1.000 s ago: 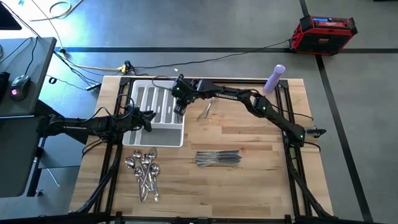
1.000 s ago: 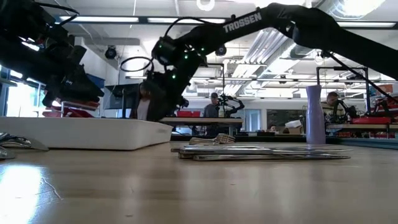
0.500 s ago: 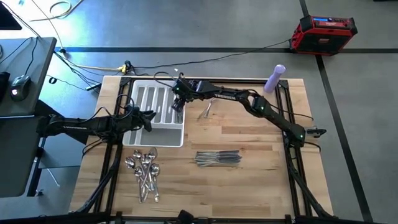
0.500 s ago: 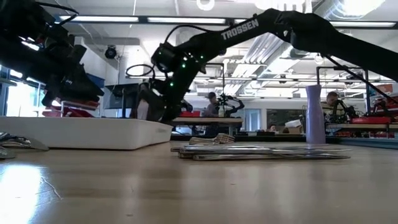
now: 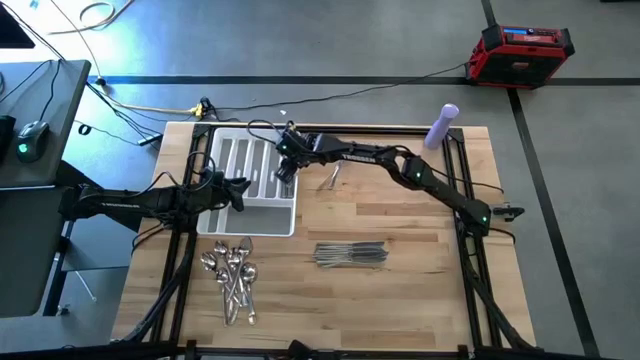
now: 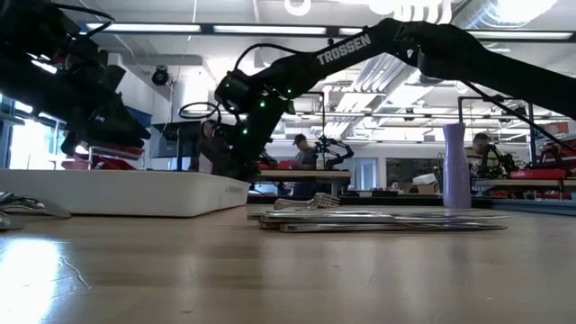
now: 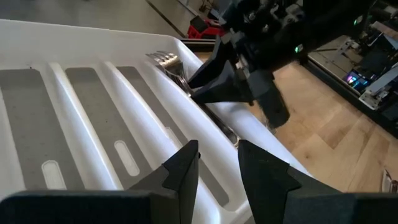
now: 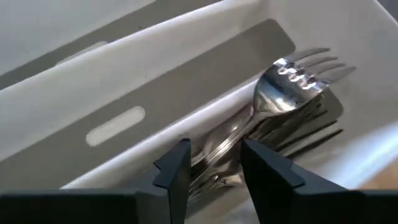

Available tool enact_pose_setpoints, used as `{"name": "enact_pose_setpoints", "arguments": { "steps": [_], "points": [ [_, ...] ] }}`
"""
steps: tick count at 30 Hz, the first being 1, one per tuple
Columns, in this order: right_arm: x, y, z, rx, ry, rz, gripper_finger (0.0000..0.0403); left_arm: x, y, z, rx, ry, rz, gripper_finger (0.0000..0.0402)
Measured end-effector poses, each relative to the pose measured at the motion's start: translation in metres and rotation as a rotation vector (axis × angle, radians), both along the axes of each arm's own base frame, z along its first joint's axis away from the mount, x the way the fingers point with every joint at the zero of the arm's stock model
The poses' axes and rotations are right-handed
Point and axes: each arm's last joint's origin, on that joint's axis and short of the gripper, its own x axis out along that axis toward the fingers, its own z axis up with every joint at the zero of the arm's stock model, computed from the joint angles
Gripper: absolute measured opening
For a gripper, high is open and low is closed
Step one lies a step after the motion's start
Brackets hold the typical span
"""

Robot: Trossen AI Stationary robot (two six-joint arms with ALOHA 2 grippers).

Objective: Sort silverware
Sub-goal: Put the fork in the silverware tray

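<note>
A stack of forks [image 8: 292, 93] lies in the white tray's [image 5: 262, 221] rightmost slot. The right gripper [image 8: 214, 163] hovers just above them, fingers parted, holding nothing. The left gripper [image 7: 217, 163] waits over the tray's near end, slightly open and empty.

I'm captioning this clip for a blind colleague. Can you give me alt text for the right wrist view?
A stack of shiny forks lies in one slot of a white plastic tray, tines pointing away from the camera. The right gripper hovers just above their handles with its jaws apart, holding nothing.
</note>
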Motion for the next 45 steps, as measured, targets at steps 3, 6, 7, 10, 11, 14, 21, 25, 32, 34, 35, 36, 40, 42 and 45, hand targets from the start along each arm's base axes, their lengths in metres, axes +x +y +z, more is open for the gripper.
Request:
{"name": "enact_pose_setpoints", "arguments": {
  "steps": [3,6,7,10,11,14,21,25,32,34,35,36,40,42,45],
  "points": [
    [0.000,0.000,0.000,0.003,-0.008,-0.011,0.0145,0.000,0.000,0.000,-0.001,-0.001,0.000,0.0097],
    [0.000,0.000,0.000,0.009,-0.007,-0.018,0.0149,0.000,0.000,0.000,-0.007,-0.007,0.002,0.0097],
    [0.000,-0.001,0.000,0.011,-0.008,-0.021,0.0148,0.000,0.000,0.000,-0.007,-0.010,0.002,0.0097],
    [0.000,-0.001,0.000,0.009,-0.005,-0.014,0.0133,0.000,0.000,0.001,-0.007,-0.012,0.002,0.0097],
    [-0.001,-0.002,0.000,0.002,0.000,0.002,0.0125,0.000,0.000,0.001,-0.007,-0.013,0.002,0.0097],
    [0.000,-0.002,-0.004,-0.024,0.016,0.032,0.0080,0.000,0.000,0.001,-0.006,-0.014,0.002,0.0097],
    [0.000,-0.002,-0.005,-0.027,0.025,0.037,0.0004,0.000,0.000,0.001,-0.008,-0.015,-0.001,0.0097],
    [0.000,-0.002,0.000,-0.025,0.021,0.032,0.0000,0.001,0.000,0.001,-0.008,-0.018,-0.002,0.0097],
    [-0.003,-0.001,0.020,-0.012,-0.007,0.049,0.0000,0.000,0.000,0.001,-0.008,-0.012,-0.004,0.0097],
    [-0.004,0.000,0.031,-0.021,-0.030,0.053,0.0000,0.000,0.000,0.000,-0.008,-0.011,-0.005,0.0097],
    [-0.005,0.000,0.036,-0.024,-0.038,0.054,0.0000,0.000,0.000,0.000,-0.008,-0.010,-0.004,0.0097],
    [-0.004,0.000,0.040,-0.027,-0.047,0.054,0.0000,0.000,0.000,0.000,-0.008,-0.011,-0.005,0.0097],
    [-0.007,-0.004,0.042,0.027,-0.065,0.039,0.0000,0.000,0.000,0.000,-0.008,-0.010,-0.004,0.0097],
    [-0.007,-0.005,0.039,0.051,-0.068,0.009,0.0000,0.000,0.000,0.000,-0.008,-0.010,-0.004,0.0097],
    [-0.008,-0.008,0.035,0.066,-0.059,-0.008,0.0012,0.000,0.000,0.000,-0.008,-0.011,-0.004,0.0097]
  ]
}}
